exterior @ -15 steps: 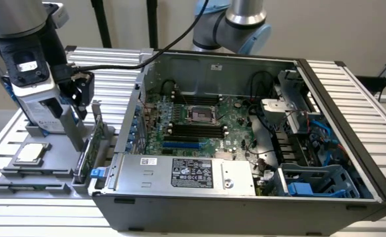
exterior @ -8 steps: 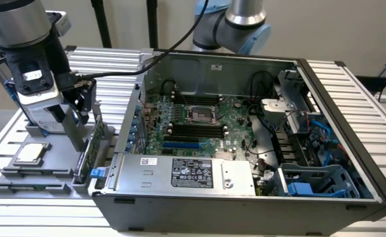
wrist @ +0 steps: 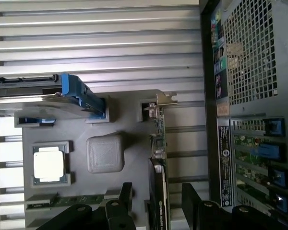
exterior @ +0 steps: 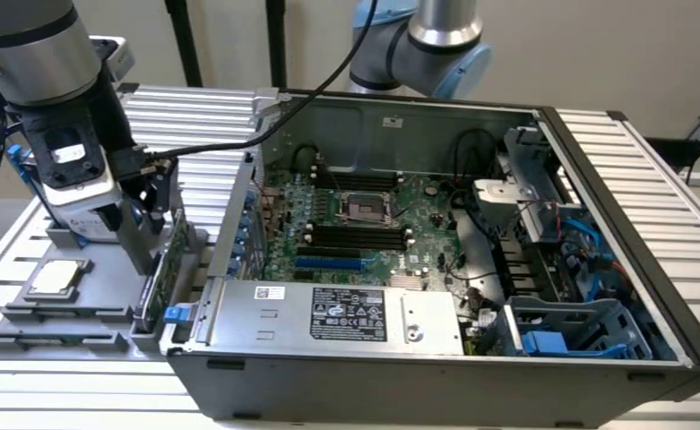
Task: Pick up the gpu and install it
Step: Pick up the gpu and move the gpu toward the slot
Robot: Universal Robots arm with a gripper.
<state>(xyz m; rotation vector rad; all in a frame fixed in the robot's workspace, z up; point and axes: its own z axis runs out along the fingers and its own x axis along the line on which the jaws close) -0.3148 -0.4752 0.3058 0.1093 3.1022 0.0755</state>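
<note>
The gripper (wrist: 157,189) is hanging open over the grey holder (wrist: 129,139), and its 2 black fingers (wrist: 126,191) are spreading wide. The gpu (wrist: 159,143) is standing on its thin edge in a slot of the grey holder, along the side nearest the computer case (wrist: 249,72). It is running right between the 2 fingers. A gap is showing on each side of the card, so the fingers are not touching it and are not holding anything.

The card's silver end plate (wrist: 158,98) is sticking up at 1 end of the grey holder. A silver hard drive with a blue frame (wrist: 38,96) is sitting at that same end. A small square silver chip (wrist: 49,163) is lying flat in its own pocket in the grey holder, on the side away from the card.

The grey holder is resting on a ribbed metal table (wrist: 96,43). The computer case is lying open just beside the grey holder, on the exterior view's right of it, and a green board (exterior: 362,215) is showing inside.
</note>
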